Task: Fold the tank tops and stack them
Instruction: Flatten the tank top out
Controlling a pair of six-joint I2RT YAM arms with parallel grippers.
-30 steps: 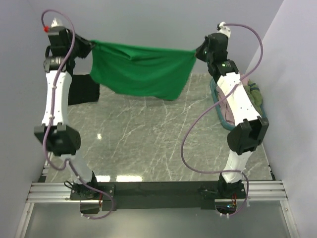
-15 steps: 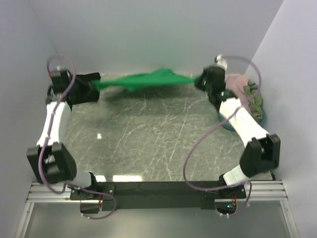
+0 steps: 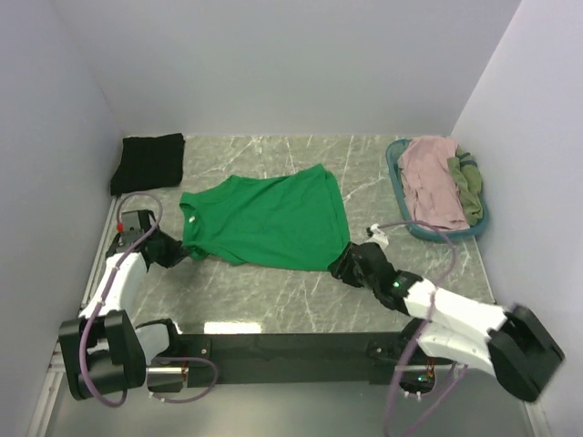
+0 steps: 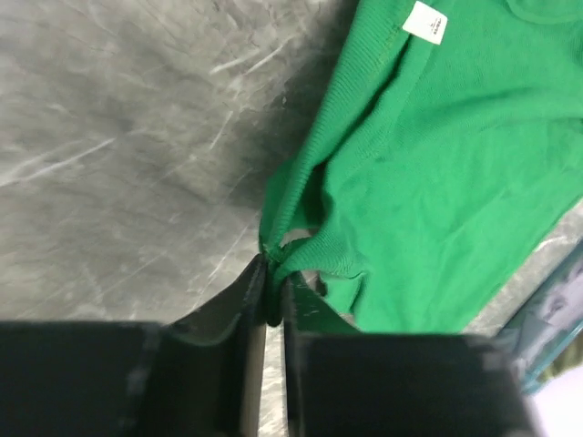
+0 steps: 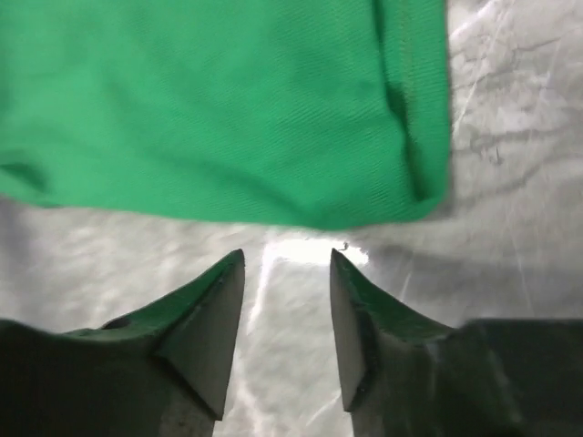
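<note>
Close-up shows left hand [image 4: 273, 275] pinching green top [image 4: 437, 164].

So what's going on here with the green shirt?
Two robot arms are handling a green tank top, spread flat on the table. The left gripper pinches its edge; the right gripper is open beside its corner. A folded black top lies far left; a pink top and an olive top wait in the basket.

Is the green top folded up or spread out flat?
Spread out, not folded. The green top lies open across the table, one edge pinched in the left gripper.
</note>
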